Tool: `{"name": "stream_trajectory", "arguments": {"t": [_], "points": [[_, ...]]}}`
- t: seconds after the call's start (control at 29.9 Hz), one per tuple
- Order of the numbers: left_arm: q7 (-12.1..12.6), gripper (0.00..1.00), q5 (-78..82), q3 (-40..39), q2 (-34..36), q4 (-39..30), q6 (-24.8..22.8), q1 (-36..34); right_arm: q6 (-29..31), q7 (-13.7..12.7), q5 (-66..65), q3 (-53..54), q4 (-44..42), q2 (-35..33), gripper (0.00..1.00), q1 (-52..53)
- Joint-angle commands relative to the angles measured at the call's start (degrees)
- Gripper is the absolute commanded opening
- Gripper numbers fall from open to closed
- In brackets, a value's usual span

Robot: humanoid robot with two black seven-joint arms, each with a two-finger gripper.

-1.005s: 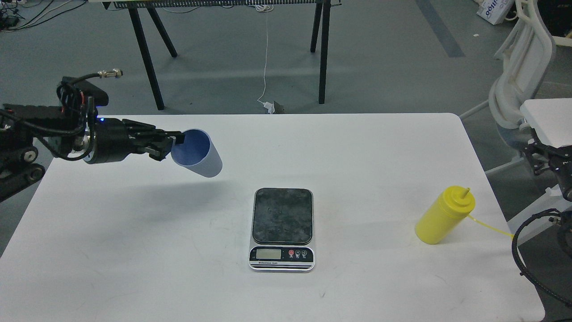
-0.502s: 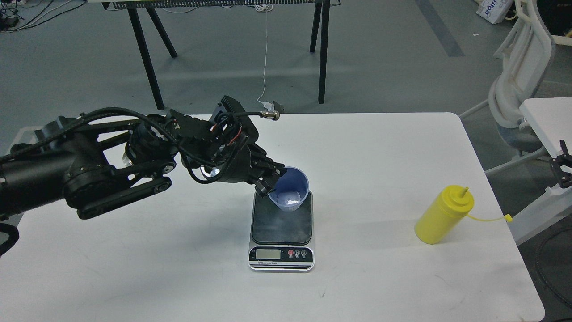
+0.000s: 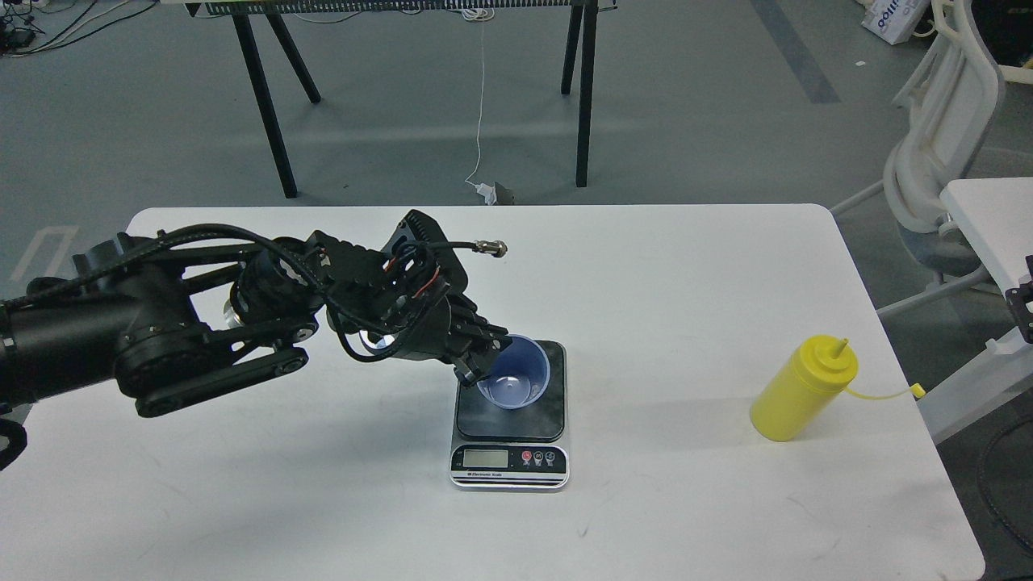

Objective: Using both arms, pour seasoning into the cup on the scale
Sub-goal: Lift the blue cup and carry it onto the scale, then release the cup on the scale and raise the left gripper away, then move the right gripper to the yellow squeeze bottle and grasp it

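Observation:
The pale blue ribbed cup (image 3: 515, 382) is tilted over the dark plate of the scale (image 3: 552, 417) at the table's middle. My left gripper (image 3: 482, 360) comes in from the left and is shut on the cup's left rim. The yellow squeeze bottle of seasoning (image 3: 801, 388) stands at the table's right side, its small cap (image 3: 916, 390) hanging off on its cord to the right. Only a small black part of my right arm (image 3: 1025, 307) shows at the right edge; it is the tip of the gripper.
The white table (image 3: 694, 266) ends just right of the bottle. A white chair (image 3: 936, 145) and another white table (image 3: 989, 214) stand beyond the right edge. Black table legs (image 3: 266, 97) stand on the floor behind.
My left arm swung the cup from the table's left over to the scale and has lowered it toward the plate. My right arm has drawn back toward the right edge.

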Motion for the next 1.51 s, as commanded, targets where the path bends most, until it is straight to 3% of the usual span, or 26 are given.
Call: {"name": "stream_trajectory", "arguments": {"t": [0.0, 0.13, 0.2, 0.27, 0.3, 0.47, 0.67, 0.87, 1.0, 1.11, 1.31, 1.47], "points": [[0.29, 0.17, -0.21, -0.09, 0.19, 0.06, 0.01, -0.06, 0.00, -0.01, 0.00, 0.08, 0.00, 0.08, 0.99, 0.00], [0.11, 0.20, -0.30, 0.00, 0.46, 0.06, 0.01, 0.02, 0.00, -0.01, 0.00, 0.08, 0.00, 0.09, 0.99, 0.00], [0.11, 0.43, -0.47, -0.09, 0.63, 0.06, 0.01, 0.37, 0.00, -0.01, 0.00, 0.08, 0.00, 0.09, 0.99, 0.00], [0.20, 0.76, -0.47, -0.35, 0.63, 0.15, 0.01, 0.46, 0.00, -0.01, 0.00, 0.08, 0.00, 0.09, 0.99, 0.00], [0.20, 0.81, -0.65, -0.70, 0.63, 0.06, 0.01, 0.46, 0.00, -0.01, 0.00, 0.08, 0.00, 0.09, 0.99, 0.00], [0.37, 0.82, -5.30, -3.33, 1.77, 0.33, 0.01, 0.20, 0.00, -0.01, 0.09, 0.08, 0.08, 0.00, 0.99, -0.70], [-0.24, 0.90, -26.35, -16.85, 4.32, 2.42, 0.01, 0.46, 0.00, 1.05, 0.35, 1.31, 0.08, -2.54, 0.99, -2.81], [-0.33, 0.96, -60.28, -27.23, 3.18, 12.87, 3.21, 0.38, 0.00, 1.31, 0.18, 1.40, -1.32, -5.28, 0.99, -3.08], [-0.42, 0.99, -77.43, -32.07, 0.90, 23.59, 7.34, 0.20, 0.00, 0.70, 0.18, 0.52, -2.03, -5.28, 0.99, -3.52], [-1.03, 1.00, -88.78, -33.75, -0.59, 31.24, 7.35, 0.37, 0.00, 0.26, 0.26, -0.45, -0.63, -5.19, 0.99, -6.93], [-5.16, 1.00, -99.86, -34.45, -1.39, 36.27, 7.26, 4.41, 0.00, 0.26, 2.72, -0.10, 11.84, -5.28, 0.99, -19.84], [-4.64, 1.00, -114.79, -34.45, -2.53, 41.62, 5.60, 6.35, 0.00, 0.96, 2.99, -0.27, 21.69, -4.31, 0.99, -29.08]]}}
